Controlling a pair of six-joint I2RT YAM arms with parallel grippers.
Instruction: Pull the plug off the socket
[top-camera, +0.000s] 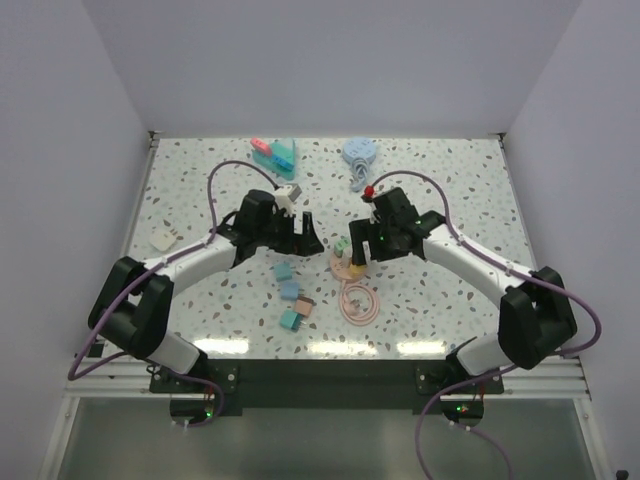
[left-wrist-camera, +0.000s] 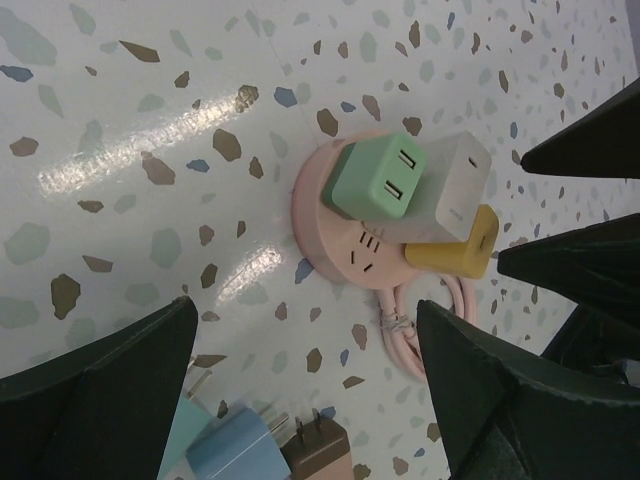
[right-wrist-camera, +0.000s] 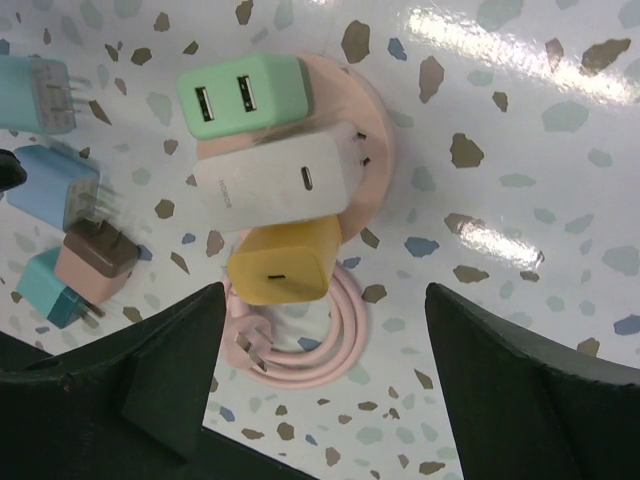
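Observation:
A round pink socket (top-camera: 348, 265) lies mid-table with a green plug (left-wrist-camera: 380, 178), a white plug (left-wrist-camera: 455, 180) and a yellow plug (left-wrist-camera: 455, 245) seated in it. The right wrist view shows the socket rim (right-wrist-camera: 372, 110) with the green (right-wrist-camera: 245, 95), white (right-wrist-camera: 270, 185) and yellow (right-wrist-camera: 285, 260) plugs. My left gripper (top-camera: 310, 238) is open and empty just left of the socket; its fingers point towards the socket. My right gripper (top-camera: 356, 250) is open and empty, hovering over the socket with the yellow plug near its gap (right-wrist-camera: 325, 300).
The socket's pink cable (right-wrist-camera: 340, 340) lies coiled beside it. Loose plugs lie to its left: teal (top-camera: 283, 270), blue (top-camera: 290, 290), brown and teal (top-camera: 296, 320). A white adapter (top-camera: 165, 238) is at far left. Teal-pink items (top-camera: 273, 153) and a blue round item (top-camera: 360, 152) are at the back.

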